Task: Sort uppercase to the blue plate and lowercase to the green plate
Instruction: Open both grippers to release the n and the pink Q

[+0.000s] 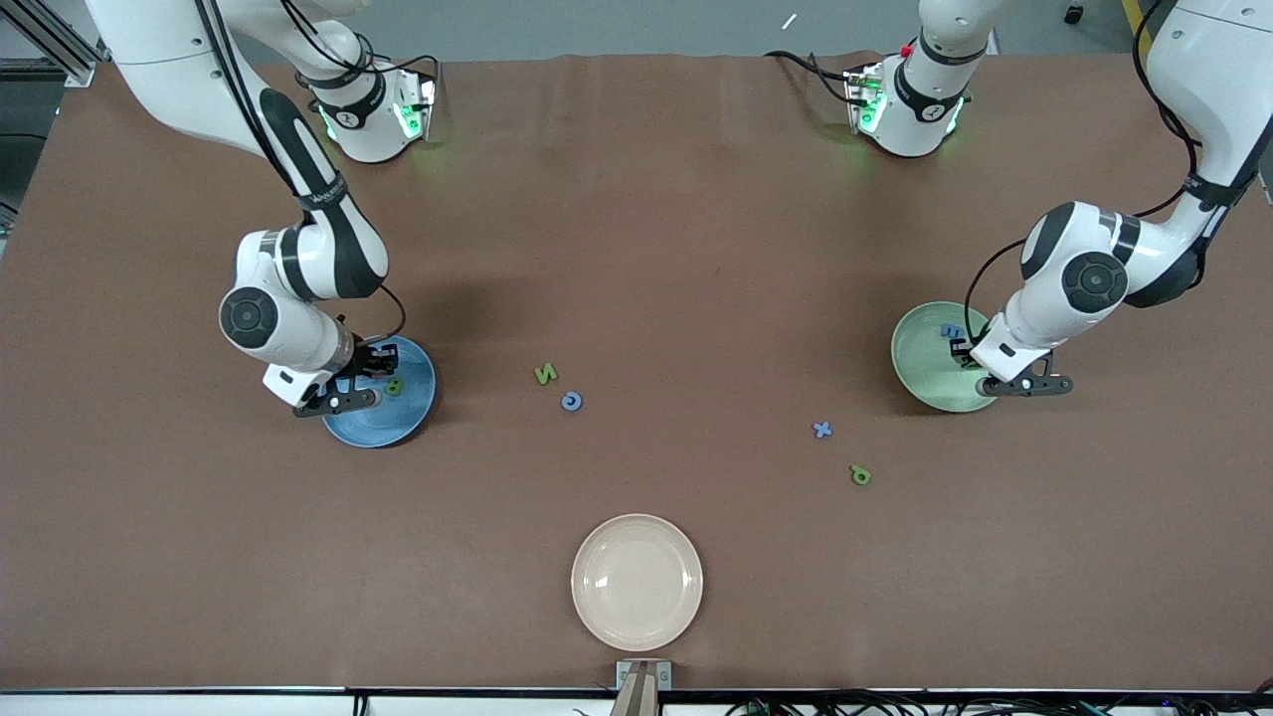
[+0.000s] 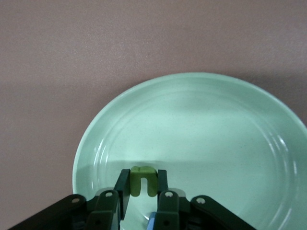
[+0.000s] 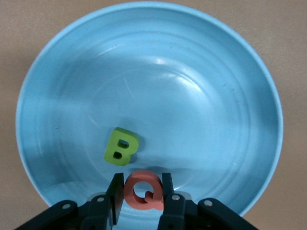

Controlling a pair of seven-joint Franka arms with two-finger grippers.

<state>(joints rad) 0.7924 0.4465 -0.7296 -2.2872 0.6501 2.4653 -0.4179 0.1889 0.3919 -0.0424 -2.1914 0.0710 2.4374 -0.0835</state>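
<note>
Red Q (image 3: 143, 190): clamped between the fingers of the right gripper (image 3: 142, 197), low over the blue plate (image 3: 57, 86); judged ready to be let go.
Right gripper release: best opened only with the Q well inside the rim and clear of the green B (image 3: 121, 146) lying just beside it in the plate, so that neither letter is knocked out.
Green u (image 2: 143, 179): pinched by the closed left gripper (image 2: 143, 189), low over the green plate (image 2: 230, 124).
Left gripper release: open low and lift straight up; a blue letter (image 1: 952, 330) already lies in the plate near the fingers.
Uppercase still on the table (image 1: 636, 219): green N (image 1: 545, 374) and blue Q (image 1: 571, 401), side by side, between the two plates.
Lowercase still on the table: blue x (image 1: 821, 430) and green p (image 1: 860, 475), near the green plate, toward the front camera.
Cream plate (image 1: 636, 582): nearest the front camera, no part in the sort.
</note>
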